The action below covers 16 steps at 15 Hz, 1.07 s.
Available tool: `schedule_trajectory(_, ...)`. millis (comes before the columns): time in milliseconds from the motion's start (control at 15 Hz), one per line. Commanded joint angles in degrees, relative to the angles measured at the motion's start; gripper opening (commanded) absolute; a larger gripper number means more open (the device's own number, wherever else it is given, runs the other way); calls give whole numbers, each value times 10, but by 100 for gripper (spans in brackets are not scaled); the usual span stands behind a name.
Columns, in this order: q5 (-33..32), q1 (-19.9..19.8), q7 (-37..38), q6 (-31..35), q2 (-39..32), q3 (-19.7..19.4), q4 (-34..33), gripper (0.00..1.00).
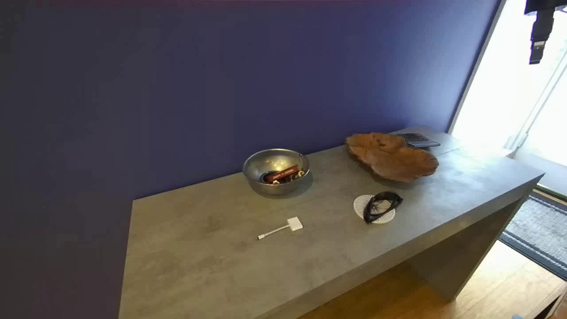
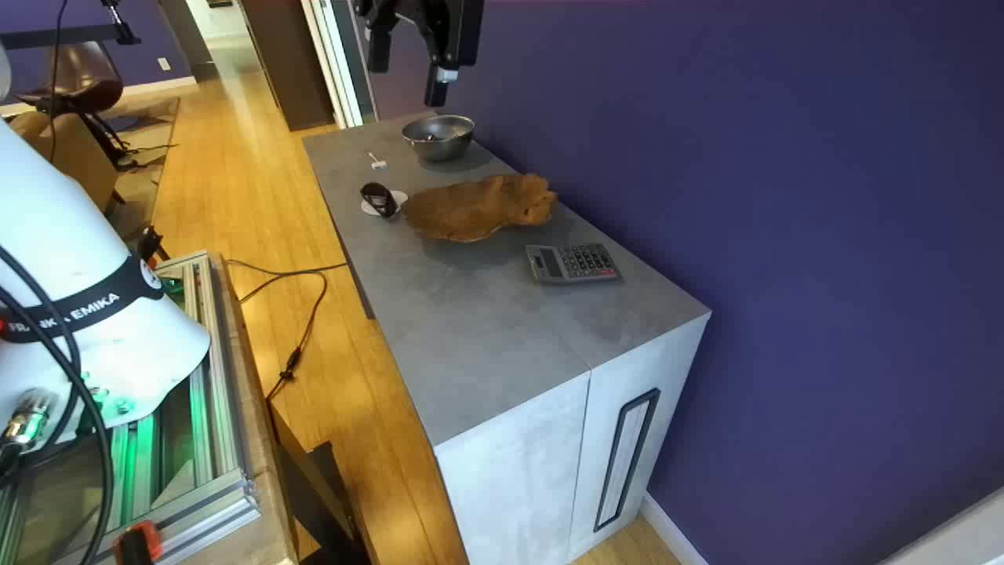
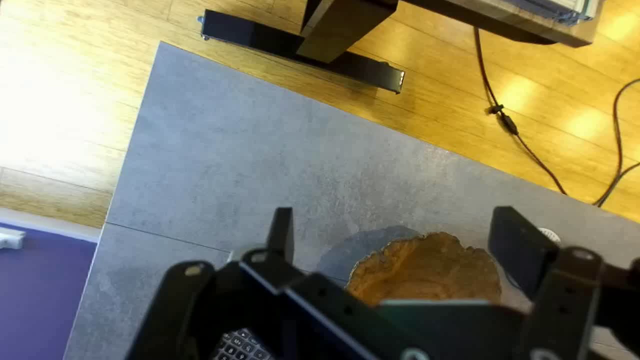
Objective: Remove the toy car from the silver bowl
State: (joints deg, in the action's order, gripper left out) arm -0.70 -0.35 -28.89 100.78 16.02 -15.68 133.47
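Note:
The silver bowl (image 1: 275, 189) stands on the grey table against the wall. It also shows at the far end of the table in an exterior view (image 2: 438, 149). The toy car (image 1: 283, 174), reddish-orange with dark bits, lies inside the bowl, leaning toward its rim. My gripper (image 3: 392, 225) is open with nothing between its fingers. It hangs high above the table, over the area of the wooden tray, well apart from the bowl. It shows at the top of both exterior views (image 1: 536, 55) (image 2: 408, 78). The bowl and toy car are out of the wrist view.
A brown irregular wooden tray (image 1: 392, 157) lies beyond the bowl along the wall. A calculator (image 2: 574, 263) is near it. A black oval object (image 1: 382, 207) rests on a white round mat (image 1: 361, 204). A white adapter (image 1: 294, 223) lies before the bowl.

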Motion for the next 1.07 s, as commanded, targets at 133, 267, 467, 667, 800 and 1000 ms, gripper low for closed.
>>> schedule_trajectory(133,19,-2,-29,7,0,25,8,100)
schedule_trajectory(267,46,27,-49,46,27,58,44,100)
schedule_trajectory(467,70,72,-47,82,45,121,66,100)
schedule_trajectory(667,80,124,-45,138,40,179,64,100)
schedule_trajectory(800,78,155,-33,197,38,215,62,100)
schedule_trajectory(1000,69,166,-33,201,24,222,49,100)
